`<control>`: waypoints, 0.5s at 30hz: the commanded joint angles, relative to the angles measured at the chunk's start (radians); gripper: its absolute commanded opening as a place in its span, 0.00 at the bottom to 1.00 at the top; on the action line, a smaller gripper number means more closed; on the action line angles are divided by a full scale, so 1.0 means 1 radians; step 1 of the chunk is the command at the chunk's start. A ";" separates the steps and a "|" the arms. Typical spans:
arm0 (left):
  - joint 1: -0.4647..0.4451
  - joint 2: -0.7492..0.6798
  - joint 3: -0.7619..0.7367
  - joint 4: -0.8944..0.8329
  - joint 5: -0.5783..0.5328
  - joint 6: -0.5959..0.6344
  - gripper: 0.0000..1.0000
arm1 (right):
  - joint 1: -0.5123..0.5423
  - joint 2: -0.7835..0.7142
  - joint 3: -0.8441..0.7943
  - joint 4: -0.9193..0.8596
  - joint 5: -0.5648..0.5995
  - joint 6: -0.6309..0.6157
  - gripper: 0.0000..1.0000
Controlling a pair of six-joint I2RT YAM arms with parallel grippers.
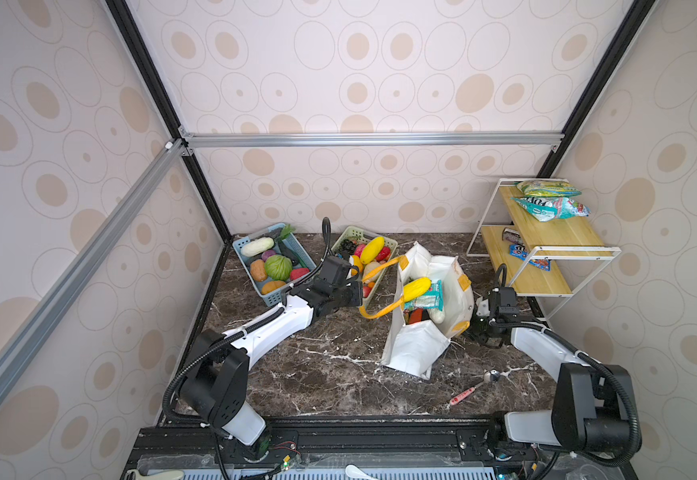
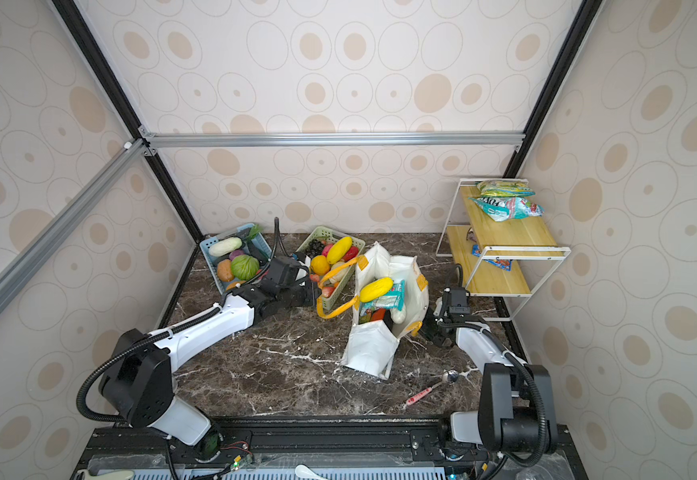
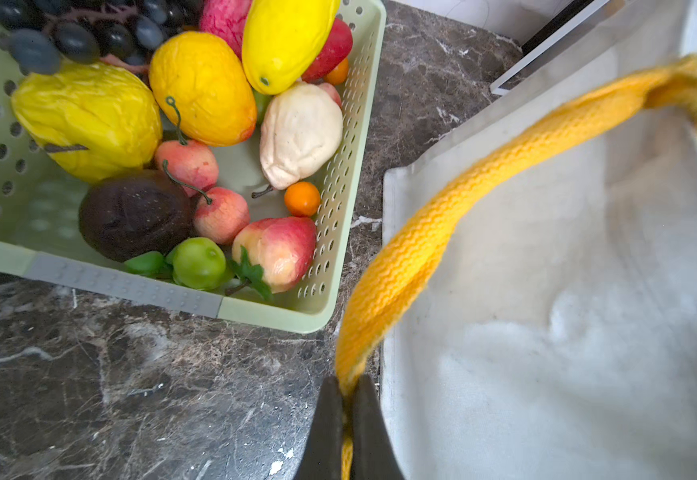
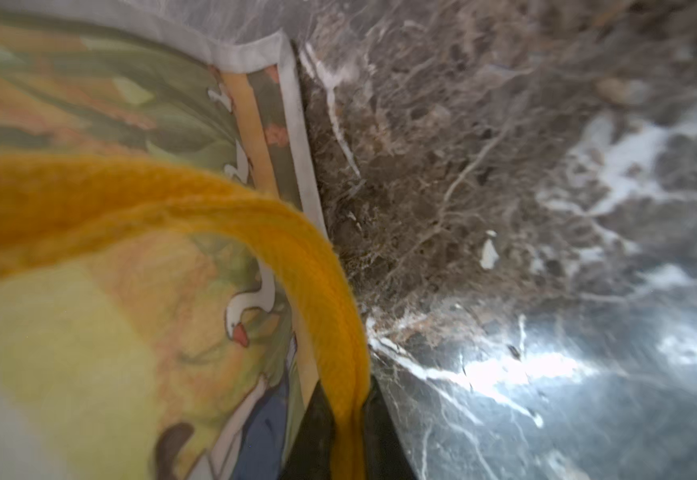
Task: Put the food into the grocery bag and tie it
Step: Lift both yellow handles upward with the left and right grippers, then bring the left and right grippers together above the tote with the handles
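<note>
The white grocery bag (image 1: 415, 353) (image 2: 369, 351) stands open mid-table. The food inside it includes a yellow piece (image 1: 416, 288) and a teal snack packet (image 1: 429, 297). My left gripper (image 1: 360, 291) (image 3: 346, 390) is left of the bag, shut on its yellow-orange handle (image 3: 413, 249), which is drawn out toward the green basket. My right gripper (image 1: 472, 329) (image 4: 348, 399) is low at the bag's right side, shut on the other handle (image 4: 321, 266) beside the printed bag wall (image 4: 110, 311).
A green basket (image 1: 351, 231) (image 3: 280, 316) of toy fruit and a blue basket (image 1: 242, 257) of toy vegetables sit at the back left. A two-tier wooden shelf (image 1: 546, 232) with packets stands at the back right. A spoon (image 1: 473, 388) lies front right.
</note>
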 commanded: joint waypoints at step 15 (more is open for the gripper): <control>-0.021 -0.105 0.393 -0.089 0.011 0.126 0.00 | 0.198 -0.116 0.766 -0.524 0.453 -0.328 0.06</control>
